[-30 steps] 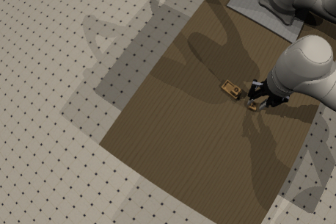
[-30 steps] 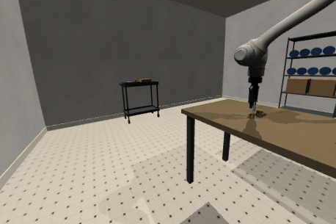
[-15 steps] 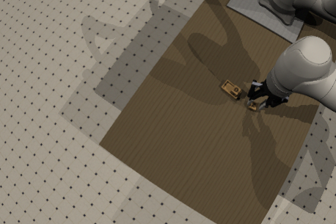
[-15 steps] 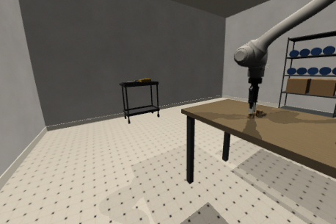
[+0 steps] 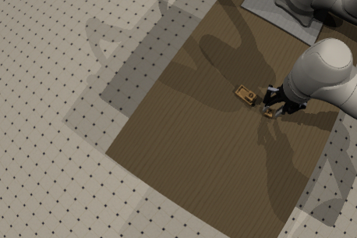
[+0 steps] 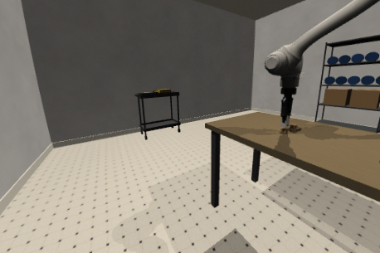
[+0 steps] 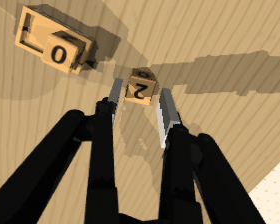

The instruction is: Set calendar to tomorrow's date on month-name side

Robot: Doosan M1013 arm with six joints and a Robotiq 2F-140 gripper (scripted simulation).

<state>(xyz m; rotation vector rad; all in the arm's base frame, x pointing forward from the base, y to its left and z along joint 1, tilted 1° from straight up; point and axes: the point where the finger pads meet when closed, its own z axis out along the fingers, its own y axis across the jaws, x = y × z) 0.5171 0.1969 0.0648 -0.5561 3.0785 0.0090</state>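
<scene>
The wooden calendar tray [image 7: 43, 36] lies flat on the table and holds one cube showing a 0 [image 7: 61, 51] at one end; the rest of its floor is bare. A second cube showing a 2 [image 7: 141, 86] stands on the table beside the tray. My gripper [image 7: 140, 94] is partly open and hangs just over this cube, one finger on each side, with gaps to both. In the overhead view the tray [image 5: 245, 94], the loose cube [image 5: 268, 114] and the gripper [image 5: 273, 105] sit close together. The month's name is not readable.
The arm's grey base plate [image 5: 284, 6] lies at the table's far corner. The table's right edge runs close to the gripper [image 6: 285, 125]. A black cart [image 6: 158, 109] and a shelf rack [image 6: 353, 84] stand away from the table.
</scene>
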